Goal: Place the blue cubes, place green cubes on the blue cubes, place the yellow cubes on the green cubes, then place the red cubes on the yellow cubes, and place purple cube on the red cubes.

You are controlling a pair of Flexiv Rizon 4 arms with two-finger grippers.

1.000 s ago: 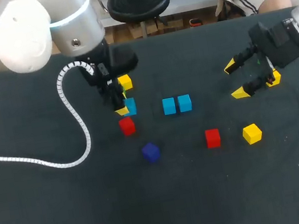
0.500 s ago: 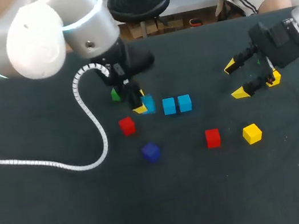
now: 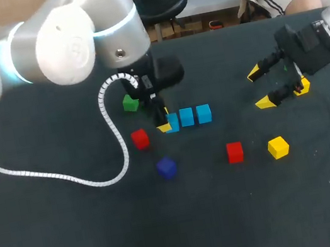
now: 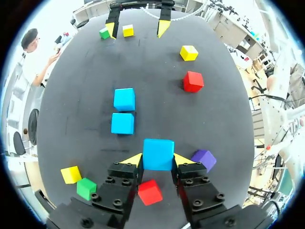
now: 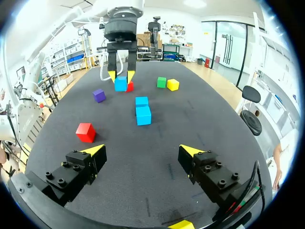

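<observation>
My left gripper [image 3: 164, 121] is shut on a blue cube [image 3: 172, 122], close to the left of two blue cubes [image 3: 187, 117] [image 3: 204, 114] that sit side by side. In the left wrist view the held blue cube [image 4: 158, 153] fills the gap between the fingers, with the pair [image 4: 123, 110] ahead and a red cube [image 4: 150, 192] below the gripper [image 4: 158, 160]. My right gripper [image 3: 264, 87] hangs open and empty at the right. The right wrist view shows this gripper [image 5: 143, 150] wide open and the left gripper [image 5: 120, 76] far ahead.
A green cube [image 3: 130, 103] and a red cube [image 3: 140, 139] lie left of the left gripper, and a purple cube [image 3: 166, 167] lies in front. Another red cube [image 3: 234, 151] and a yellow cube [image 3: 278, 147] sit front right. A yellow cube [image 3: 302, 85] is behind the right gripper.
My left arm has carried the blue cube to the right, up to the two blue cubes, uncovering the green cube. The right arm has stayed still.
</observation>
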